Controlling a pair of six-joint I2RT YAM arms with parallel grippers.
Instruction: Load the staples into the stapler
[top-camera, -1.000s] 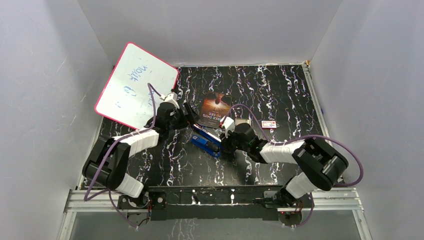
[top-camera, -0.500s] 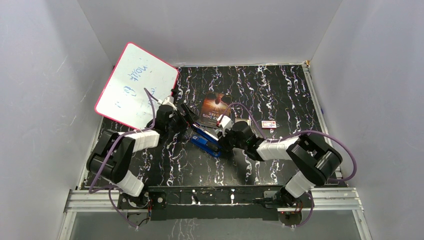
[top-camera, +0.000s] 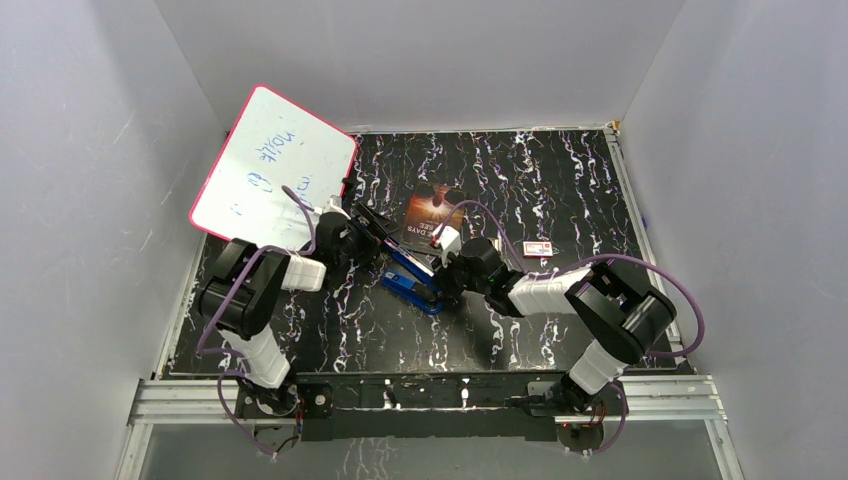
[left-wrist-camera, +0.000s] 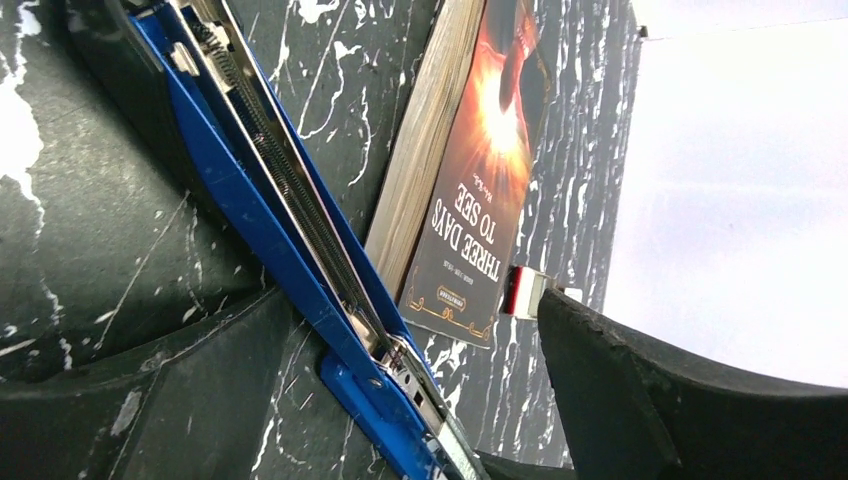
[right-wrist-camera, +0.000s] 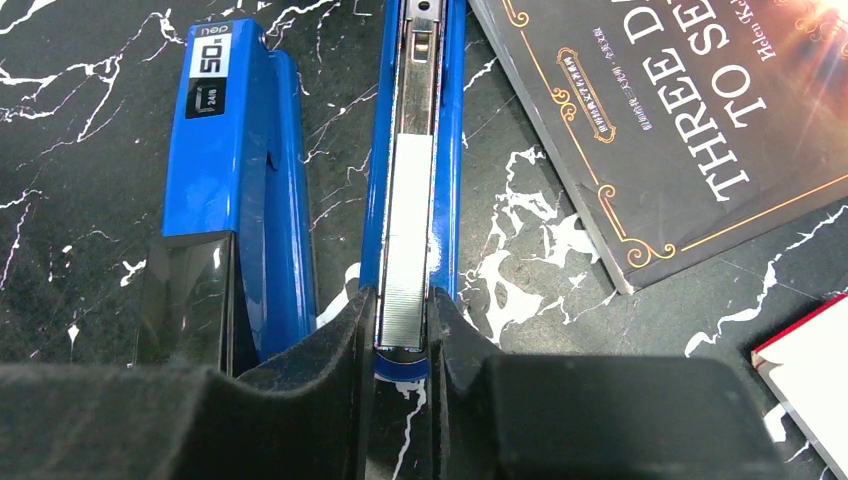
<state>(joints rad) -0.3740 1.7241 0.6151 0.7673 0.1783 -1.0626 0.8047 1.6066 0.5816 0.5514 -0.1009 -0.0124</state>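
Observation:
The blue stapler (top-camera: 412, 280) lies opened flat on the black marbled table, a second, closed stapler beside the magazine rail (right-wrist-camera: 415, 90). A silvery strip of staples (right-wrist-camera: 408, 240) sits in the rail's near end. My right gripper (right-wrist-camera: 402, 325) is shut on that strip, one finger on each side, at the stapler's near end (top-camera: 440, 282). At the stapler's far end, my left gripper (left-wrist-camera: 420, 400) stands open. The rail (left-wrist-camera: 290, 220) runs between its fingers (left-wrist-camera: 680, 400) without touching them. In the top view the left gripper (top-camera: 365, 232) sits left of the book.
A paperback (top-camera: 432, 215) lies just behind the stapler, close to the rail (right-wrist-camera: 700, 120). A small red-and-white box (top-camera: 538, 248) lies to the right of it. A pink-rimmed whiteboard (top-camera: 272, 170) leans in the back left corner. White walls enclose the table.
The right jaws have narrowed onto the strip and that arm has edged left toward the stapler. The left arm has folded in, its gripper shifting slightly down.

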